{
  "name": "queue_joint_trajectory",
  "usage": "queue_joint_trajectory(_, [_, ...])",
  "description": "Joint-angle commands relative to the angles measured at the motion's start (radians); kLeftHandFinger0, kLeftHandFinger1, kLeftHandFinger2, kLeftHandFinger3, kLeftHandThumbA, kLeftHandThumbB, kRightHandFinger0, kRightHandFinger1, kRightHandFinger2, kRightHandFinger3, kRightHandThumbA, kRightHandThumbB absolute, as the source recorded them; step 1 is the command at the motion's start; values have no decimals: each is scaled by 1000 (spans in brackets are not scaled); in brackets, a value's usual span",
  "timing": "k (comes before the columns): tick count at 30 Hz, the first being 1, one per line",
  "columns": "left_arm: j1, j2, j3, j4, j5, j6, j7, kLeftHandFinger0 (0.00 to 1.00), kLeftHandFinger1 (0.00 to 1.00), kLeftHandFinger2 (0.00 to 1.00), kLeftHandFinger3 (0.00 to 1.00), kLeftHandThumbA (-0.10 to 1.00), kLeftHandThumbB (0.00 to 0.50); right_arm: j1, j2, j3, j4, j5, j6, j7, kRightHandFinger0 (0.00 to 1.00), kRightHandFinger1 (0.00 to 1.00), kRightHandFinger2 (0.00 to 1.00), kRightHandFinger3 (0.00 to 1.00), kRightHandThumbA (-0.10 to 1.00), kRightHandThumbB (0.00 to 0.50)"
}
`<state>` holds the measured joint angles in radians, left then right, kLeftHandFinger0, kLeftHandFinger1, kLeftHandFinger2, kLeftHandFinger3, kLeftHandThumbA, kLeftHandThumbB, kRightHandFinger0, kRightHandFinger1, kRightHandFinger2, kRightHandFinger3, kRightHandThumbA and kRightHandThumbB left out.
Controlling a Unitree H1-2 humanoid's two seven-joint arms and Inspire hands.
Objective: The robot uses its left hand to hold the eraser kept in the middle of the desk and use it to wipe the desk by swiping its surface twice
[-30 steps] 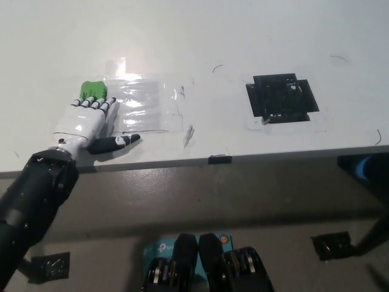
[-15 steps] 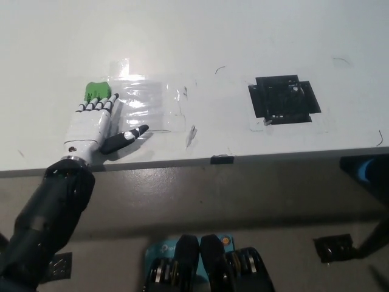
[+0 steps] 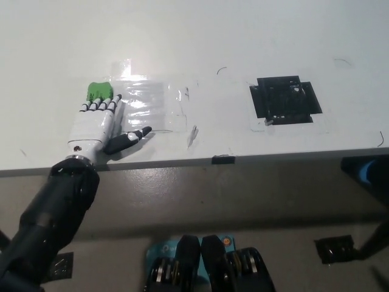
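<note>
A small green eraser (image 3: 97, 90) lies on the white desk (image 3: 200, 36), left of the middle. My white left hand (image 3: 97, 123) rests flat on the desk just in front of it, palm down. Its fingertips (image 3: 100, 105) reach the eraser's near edge and hide part of it, and the thumb sticks out to the right. The hand is open, with nothing gripped. My right hand is out of the picture.
A glossy clear film (image 3: 149, 106) is taped to the desk right beside the hand. A black square patch (image 3: 285, 99) sits further right. The desk's front edge (image 3: 273, 155) runs across the picture, with a small black clip (image 3: 222, 159) on it.
My left forearm has swung to the right and the hand now points straighter at the eraser. The eraser has not moved; the picture shifted slightly.
</note>
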<state>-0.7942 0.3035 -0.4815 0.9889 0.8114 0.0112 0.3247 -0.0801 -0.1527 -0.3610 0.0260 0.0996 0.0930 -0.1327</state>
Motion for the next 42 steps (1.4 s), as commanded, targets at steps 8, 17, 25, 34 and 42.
queue_joint_trajectory(8, [0, -180, -105, 71, -4, 26, -169, 1000, 1000, 1000, 1000, 1000, 458, -22, 11, 13, -42, -1, -36, -14, 1000, 1000, 1000, 1000, 1000, 181])
queue_joint_trajectory(17, [-27, -265, -153, 98, -7, 29, -147, 1000, 1000, 1000, 1000, 1000, 500, -29, 16, 40, -45, -32, -26, -22, 1000, 1000, 1000, 1000, 1000, 164])
queue_joint_trajectory(25, [-29, -353, -216, 167, 28, 41, -161, 1000, 1000, 1000, 1000, 1000, 492, -41, 74, 36, -44, -61, -62, -86, 1000, 1000, 1000, 1000, 1000, 140])
queue_joint_trajectory(34, [-52, -445, -309, 279, 84, 35, -156, 1000, 1000, 1000, 1000, 1000, 500, -57, 94, 21, -37, -62, -89, -126, 1000, 1000, 1000, 1000, 1000, 130])
queue_joint_trajectory(42, [-63, -493, -354, 298, 102, 23, -159, 1000, 1000, 1000, 1000, 1000, 500, -51, 94, 30, -31, -73, -101, -139, 1000, 1000, 1000, 1000, 1000, 125])
